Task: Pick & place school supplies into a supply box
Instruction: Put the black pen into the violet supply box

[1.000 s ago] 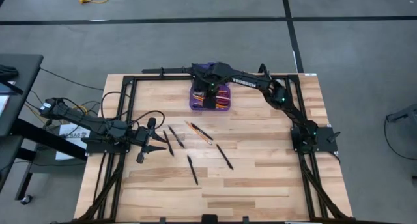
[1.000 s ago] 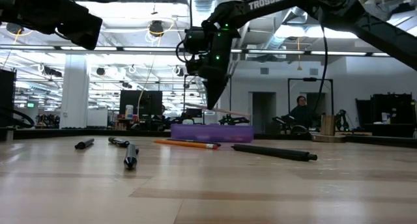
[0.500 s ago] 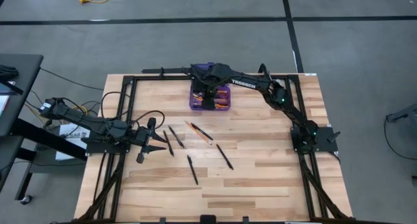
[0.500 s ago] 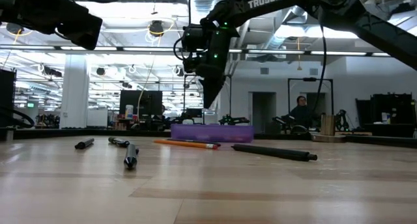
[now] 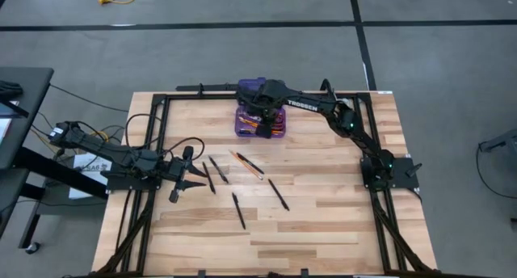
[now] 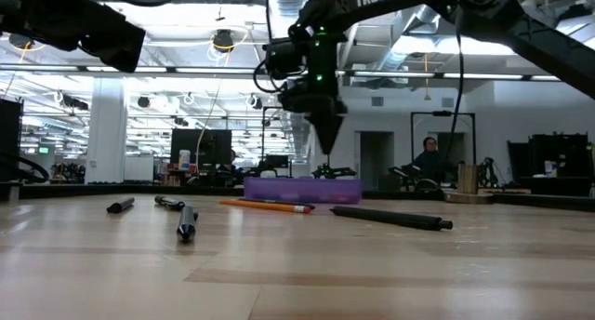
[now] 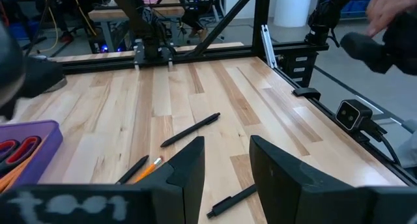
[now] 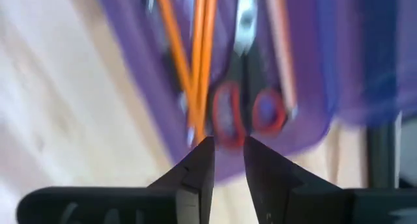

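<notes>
Right gripper [image 6: 329, 145] above supply box [image 6: 301, 190]

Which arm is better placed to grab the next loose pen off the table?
Left, probably. The left gripper is held part open above the table near the loose pens, while the right gripper hangs over the purple box at the far edge, empty.

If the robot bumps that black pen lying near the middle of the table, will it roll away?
Probably a bit. The black pen looks thin and round, lying flat on smooth wood table, so a sideways nudge may roll it. It looks stiff and light, so it should slide easily.
</notes>
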